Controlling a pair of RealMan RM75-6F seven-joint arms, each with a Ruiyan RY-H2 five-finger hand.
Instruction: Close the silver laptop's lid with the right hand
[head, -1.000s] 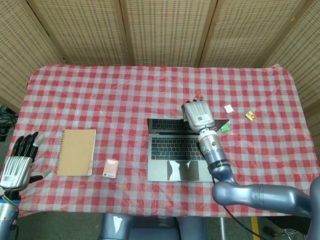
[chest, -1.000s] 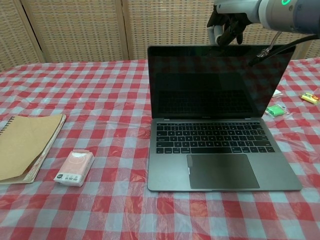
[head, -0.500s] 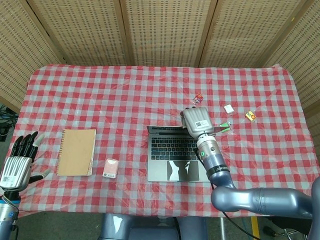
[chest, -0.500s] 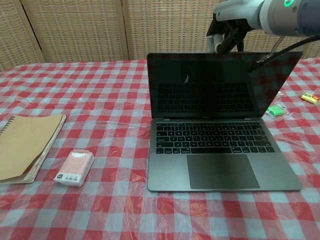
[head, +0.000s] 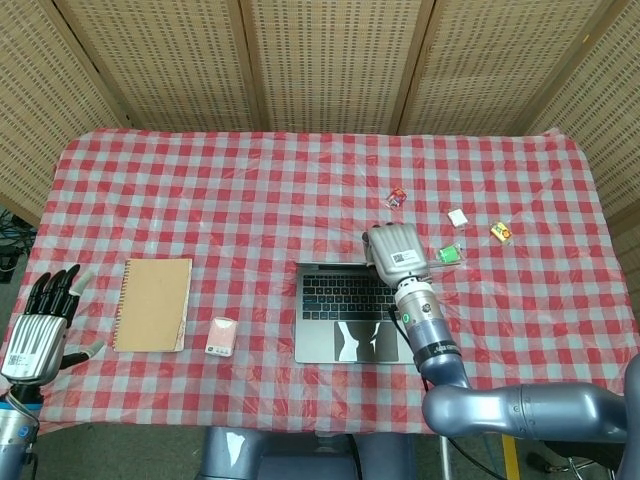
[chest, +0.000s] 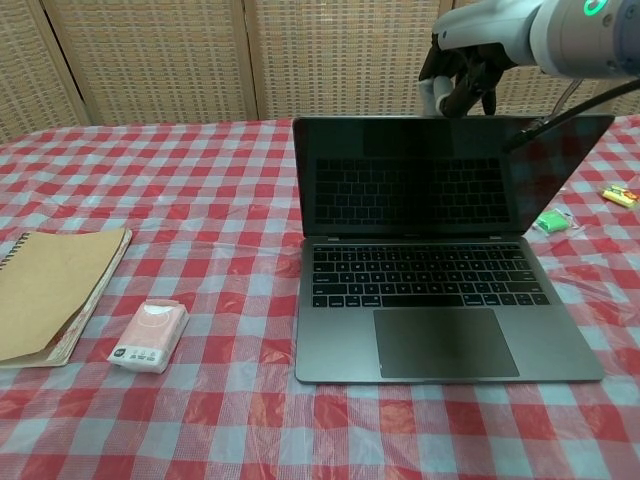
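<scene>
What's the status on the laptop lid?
Right hand fingers on the lid's top edge. Laptop partly tilted forward, not shut. Left hand open, off to the side. Nothing on the keyboard.

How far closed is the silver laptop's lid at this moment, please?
Partly closed, not shut. The laptop's lid leans forward over the exposed keyboard, which mirrors in the screen; the right hand presses its top edge.

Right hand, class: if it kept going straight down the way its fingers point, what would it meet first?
Probably the silver laptop's lid: the right hand sits at its top edge, fingers pointing down. Contact isn't clear; depth is uncertain.
</scene>
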